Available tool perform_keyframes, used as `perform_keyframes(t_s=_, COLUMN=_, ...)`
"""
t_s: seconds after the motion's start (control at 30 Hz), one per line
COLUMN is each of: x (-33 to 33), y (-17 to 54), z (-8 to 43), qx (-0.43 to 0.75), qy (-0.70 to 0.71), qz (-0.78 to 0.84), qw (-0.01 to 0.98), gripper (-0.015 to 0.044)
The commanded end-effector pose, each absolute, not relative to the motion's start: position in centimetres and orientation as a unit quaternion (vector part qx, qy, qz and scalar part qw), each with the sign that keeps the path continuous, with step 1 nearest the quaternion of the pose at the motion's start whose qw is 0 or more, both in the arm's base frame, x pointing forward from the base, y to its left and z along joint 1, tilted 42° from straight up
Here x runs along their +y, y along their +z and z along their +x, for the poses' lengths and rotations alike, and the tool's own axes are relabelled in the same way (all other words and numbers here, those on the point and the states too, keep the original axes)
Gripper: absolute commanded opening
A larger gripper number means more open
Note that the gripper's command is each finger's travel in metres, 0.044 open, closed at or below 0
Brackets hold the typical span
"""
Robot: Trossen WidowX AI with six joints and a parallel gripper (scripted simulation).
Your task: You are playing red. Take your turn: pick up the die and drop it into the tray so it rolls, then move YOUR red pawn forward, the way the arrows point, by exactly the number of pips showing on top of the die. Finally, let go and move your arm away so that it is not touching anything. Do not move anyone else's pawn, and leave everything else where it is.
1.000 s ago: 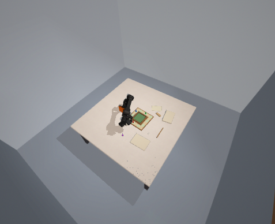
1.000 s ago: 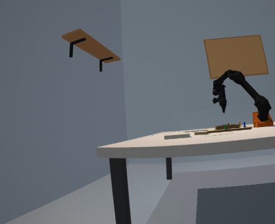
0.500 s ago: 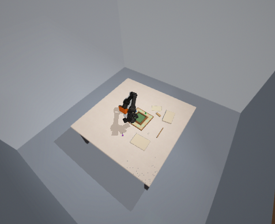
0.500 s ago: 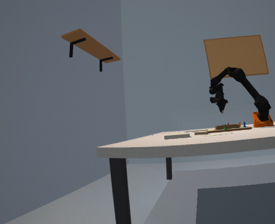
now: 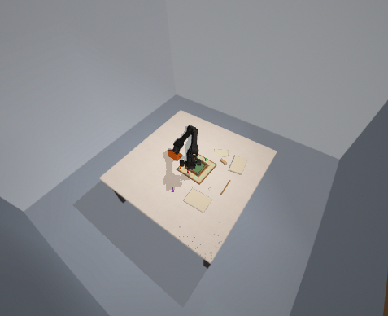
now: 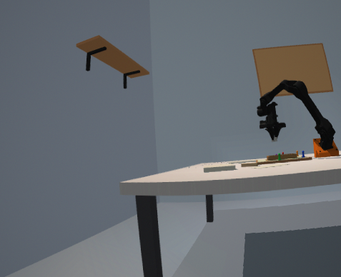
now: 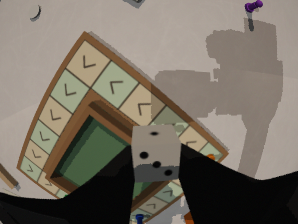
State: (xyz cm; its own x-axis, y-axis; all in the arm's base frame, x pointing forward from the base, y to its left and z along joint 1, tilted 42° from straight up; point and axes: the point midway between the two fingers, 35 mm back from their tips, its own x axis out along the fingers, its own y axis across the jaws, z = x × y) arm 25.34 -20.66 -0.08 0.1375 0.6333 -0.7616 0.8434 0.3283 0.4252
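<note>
My gripper (image 6: 274,138) (image 7: 153,151) is shut on the white die, which shows one pip on one face and three on another in the wrist view. The gripper is raised well above the board (image 5: 199,179) (image 7: 88,62). The tray (image 6: 272,157) (image 7: 116,118), brown-walled with a green floor, is in the board's middle; in the wrist view it lies below and left of the die. The red pawn (image 5: 188,172) (image 6: 282,153) stands on the board in the top and exterior views; it does not show in the wrist view, where the die and fingers cover part of the board.
An orange pawn (image 5: 180,167) (image 7: 211,157), a green pawn (image 5: 205,160) (image 6: 279,156) and a blue pawn (image 6: 303,153) (image 7: 140,218) are on the board. A purple piece (image 5: 172,190) (image 7: 253,6) is off it. Flat pads (image 5: 198,199) (image 5: 238,164) and a thin stick (image 5: 225,187) lie around.
</note>
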Motion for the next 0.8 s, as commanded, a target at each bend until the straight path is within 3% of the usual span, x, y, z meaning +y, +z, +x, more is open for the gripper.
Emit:
perform_keyframes(t_s=0.0, x=-19.0, y=1.0, z=25.8, qx=0.639, qy=-0.141, qz=0.597, qw=0.464, gripper=0.0)
perform_keyframes(t_s=0.77, x=-9.7, y=5.2, z=25.9, qx=0.578, qy=-0.308, qz=0.707, qw=0.267, gripper=0.0)
